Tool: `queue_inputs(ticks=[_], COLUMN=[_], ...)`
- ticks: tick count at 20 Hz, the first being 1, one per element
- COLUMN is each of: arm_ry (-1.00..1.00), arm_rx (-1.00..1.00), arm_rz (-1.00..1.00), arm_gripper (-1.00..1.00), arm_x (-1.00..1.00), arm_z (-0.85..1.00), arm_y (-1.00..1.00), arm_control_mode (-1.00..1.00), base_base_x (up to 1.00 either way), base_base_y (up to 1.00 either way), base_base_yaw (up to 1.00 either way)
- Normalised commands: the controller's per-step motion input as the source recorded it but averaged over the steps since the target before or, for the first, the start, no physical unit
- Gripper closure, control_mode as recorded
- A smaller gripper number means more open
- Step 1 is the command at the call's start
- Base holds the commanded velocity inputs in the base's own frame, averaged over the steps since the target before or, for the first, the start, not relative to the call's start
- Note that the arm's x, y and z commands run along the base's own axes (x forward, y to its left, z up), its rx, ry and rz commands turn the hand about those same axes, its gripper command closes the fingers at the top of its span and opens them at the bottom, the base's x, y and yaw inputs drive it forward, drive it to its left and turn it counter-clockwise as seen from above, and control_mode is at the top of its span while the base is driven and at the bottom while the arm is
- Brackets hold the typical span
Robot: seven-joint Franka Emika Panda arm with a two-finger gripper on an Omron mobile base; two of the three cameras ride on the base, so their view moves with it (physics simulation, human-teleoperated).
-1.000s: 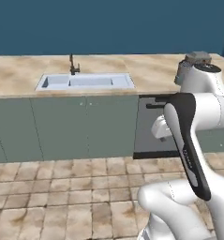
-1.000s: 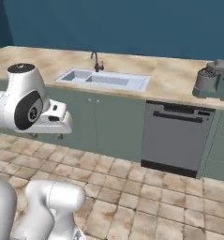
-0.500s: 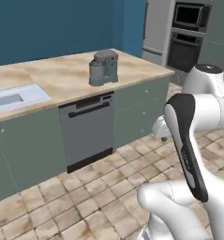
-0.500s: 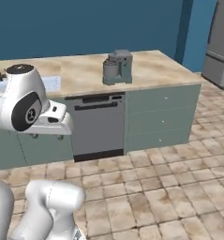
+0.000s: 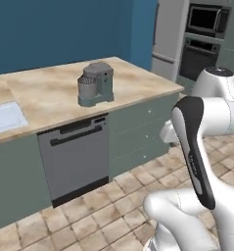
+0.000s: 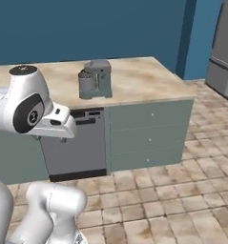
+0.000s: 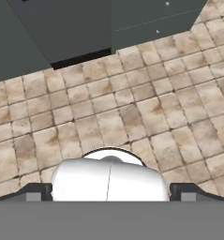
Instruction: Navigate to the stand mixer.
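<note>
Change: whole scene has slid as the base drives; mixer now nearer centre
Claw: folded over the floor tiles [image 7: 146, 112], jaws spread wide open
Stand mixer [image 5: 95, 83]: on the counter [image 5: 138, 86], above the dishwasher [image 5: 77, 157]
Risk: base could bump the cabinets if it drives in too close

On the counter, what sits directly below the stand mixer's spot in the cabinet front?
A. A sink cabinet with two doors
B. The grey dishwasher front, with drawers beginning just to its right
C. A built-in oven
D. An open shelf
B. The stand mixer stands on the counter above the right part of the grey dishwasher, and the drawers start just to its right, as the right base view also shows.
</note>
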Motion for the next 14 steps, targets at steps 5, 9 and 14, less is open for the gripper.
queue_inputs(ticks=[5,9,14], arm_ry=[0.00,0.00,0.00], arm_rx=[0.00,0.00,0.00], arm_rz=[0.00,0.00,0.00], arm_gripper=[-1.00,-1.00,-1.00], arm_x=[0.00,0.00,0.00], arm_z=[0.00,0.00,0.00], arm_y=[0.00,0.00,0.00], arm_control_mode=[1.00,1.00,1.00], base_base_x=[1.00,1.00,0.85], base_base_y=[-0.46,-0.39,-0.63], base_base_yaw=[0.39,0.51,0.27])
